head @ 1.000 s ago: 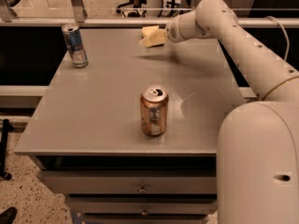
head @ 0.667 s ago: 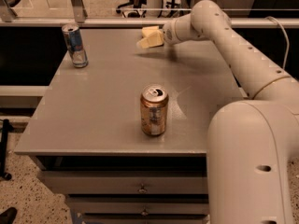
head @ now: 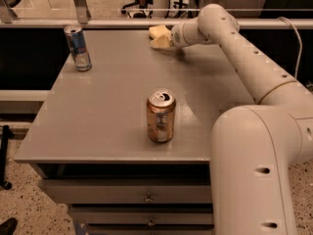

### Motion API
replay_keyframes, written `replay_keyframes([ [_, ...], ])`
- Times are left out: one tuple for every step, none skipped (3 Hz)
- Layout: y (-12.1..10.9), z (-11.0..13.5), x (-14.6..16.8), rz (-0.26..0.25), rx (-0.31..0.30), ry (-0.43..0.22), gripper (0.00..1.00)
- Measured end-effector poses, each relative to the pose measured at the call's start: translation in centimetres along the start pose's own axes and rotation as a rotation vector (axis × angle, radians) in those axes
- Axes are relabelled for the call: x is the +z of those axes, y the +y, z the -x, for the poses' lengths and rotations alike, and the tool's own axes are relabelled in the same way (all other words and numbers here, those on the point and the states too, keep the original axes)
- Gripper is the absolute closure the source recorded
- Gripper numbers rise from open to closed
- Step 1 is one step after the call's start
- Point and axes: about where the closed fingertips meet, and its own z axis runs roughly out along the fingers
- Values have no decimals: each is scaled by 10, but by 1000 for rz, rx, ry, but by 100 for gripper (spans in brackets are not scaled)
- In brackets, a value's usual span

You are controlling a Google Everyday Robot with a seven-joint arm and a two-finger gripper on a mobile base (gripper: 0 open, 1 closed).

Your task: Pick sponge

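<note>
- Table (head: 98, 126): grey top with drawers below; it bears all the items listed.
- Copper-coloured can (head: 161, 115): upright, nearest the front edge, well apart from the work.
- Blue and silver can (head: 78, 48): upright at the left, farther back, also well apart.
- Arm (head: 254, 67): reaches from the right foreground across to the far edge.
- Gripper (head: 165, 39): low at the far edge of the table, by the rail. Whether it is open, closed or gripping cannot be told.
- Sponge (head: 157, 32): pale yellow, right at the gripper's tip on the far edge; contact uncertain.
- Sponge's long axis: seems to run roughly along the far edge, pointing left away from the wrist; not firm.
- Step in hand, as judged: the grasp itself.
- Next move calls for a confirmed hold, then a straight lift.
</note>
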Motion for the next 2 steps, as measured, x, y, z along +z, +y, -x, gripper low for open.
replay_keyframes([
  [-4, 6, -7, -15, -14, -20, 63],
  [3, 18, -30, -5, -50, -56, 86],
])
